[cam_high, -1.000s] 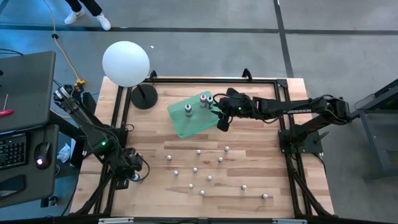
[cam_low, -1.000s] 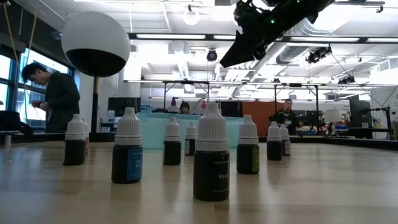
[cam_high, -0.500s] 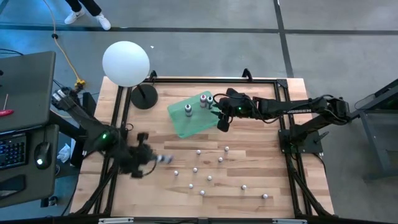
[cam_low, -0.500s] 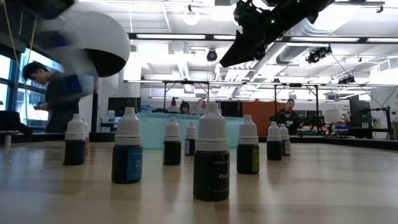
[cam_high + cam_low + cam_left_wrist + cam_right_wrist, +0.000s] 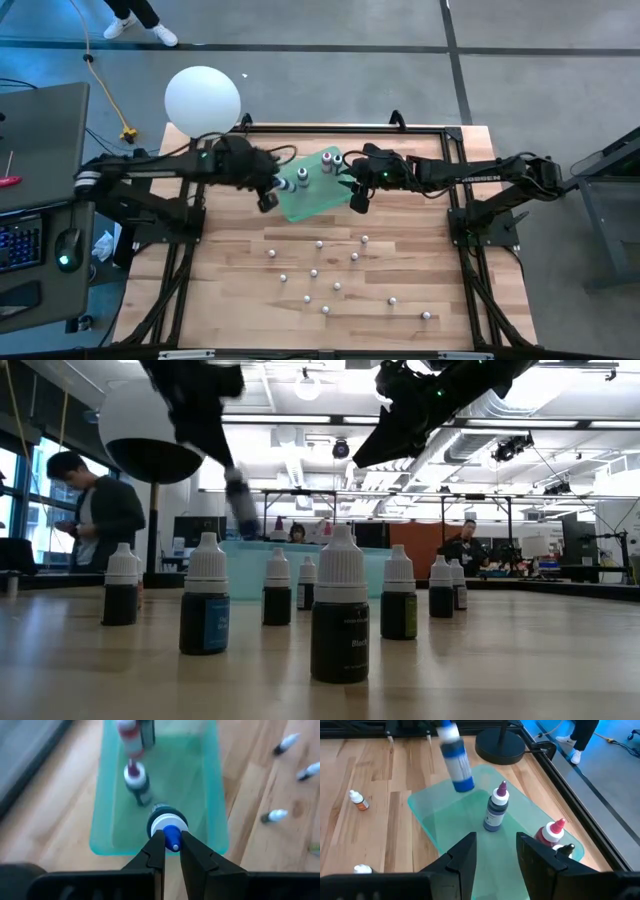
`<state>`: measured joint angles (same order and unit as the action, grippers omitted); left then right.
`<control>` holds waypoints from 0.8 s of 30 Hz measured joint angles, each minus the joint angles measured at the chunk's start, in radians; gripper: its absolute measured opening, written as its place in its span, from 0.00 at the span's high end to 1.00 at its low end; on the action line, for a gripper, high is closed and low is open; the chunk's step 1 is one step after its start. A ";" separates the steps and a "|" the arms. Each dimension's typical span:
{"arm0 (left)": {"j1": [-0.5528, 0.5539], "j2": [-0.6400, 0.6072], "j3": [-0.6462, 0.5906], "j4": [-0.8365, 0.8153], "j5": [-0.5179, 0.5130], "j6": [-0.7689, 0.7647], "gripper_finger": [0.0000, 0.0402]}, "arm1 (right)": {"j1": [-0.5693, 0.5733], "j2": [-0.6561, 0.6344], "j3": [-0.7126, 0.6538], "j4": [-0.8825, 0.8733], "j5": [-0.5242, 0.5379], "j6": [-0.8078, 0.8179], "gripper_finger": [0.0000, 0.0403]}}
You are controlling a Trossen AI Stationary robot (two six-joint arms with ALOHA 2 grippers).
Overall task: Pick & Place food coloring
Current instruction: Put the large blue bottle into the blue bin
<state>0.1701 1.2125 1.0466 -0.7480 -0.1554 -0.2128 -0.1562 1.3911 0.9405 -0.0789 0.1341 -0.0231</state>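
Holding: a blue-bodied food coloring bottle [image 5: 168,824] is clamped between the fingers of the left gripper [image 5: 268,194] and is carried in the air above the near-left part of the green tray [image 5: 300,205].
Left gripper, wrist view: the two dark fingers [image 5: 154,851] are closed against the bottle's blue tip, with the white cap ring seen just beyond them and the tray's floor underneath.
Carried bottle, right wrist view: the same bottle [image 5: 456,756] is seen tilted above the tray's far edge, white cap uppermost, blue label below.
Right gripper: the right gripper [image 5: 356,192] is held over the tray's right edge; its fingers [image 5: 466,851] are spread apart with nothing between them.
Tray contents: one dark bottle [image 5: 495,811] is stood upright near the middle of the tray; a red-and-white bottle [image 5: 549,834] is stood near a far corner, with another beside it that cannot be made out clearly.
Loose bottles: about ten small white-capped bottles [image 5: 320,243] are scattered on the wooden table [image 5: 240,300] in front of the tray, well apart from one another.
Low view: several bottles are seen standing upright in a loose row, the nearest being a dark one [image 5: 339,610].
Lamp: a large white sphere lamp [image 5: 202,101] on a black base is placed at the table's far-left corner.
Background: a person [image 5: 95,515] is seen standing in the room beyond the table.
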 joint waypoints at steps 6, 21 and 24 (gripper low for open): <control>0.116 0.165 0.000 -0.001 0.035 -0.002 0.93 | 0.000 0.000 -0.001 -0.009 0.000 0.000 0.68; 0.159 0.262 0.001 0.109 -0.020 0.078 0.87 | 0.000 0.000 -0.001 -0.015 -0.046 0.007 0.68; 0.157 0.262 0.000 0.090 -0.025 0.078 0.80 | 0.000 0.000 -0.001 -0.018 -0.080 0.070 0.68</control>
<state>0.3271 1.4746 1.0470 -0.6575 -0.1804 -0.1346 -0.1562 1.3911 0.9394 -0.0966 0.0545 0.0471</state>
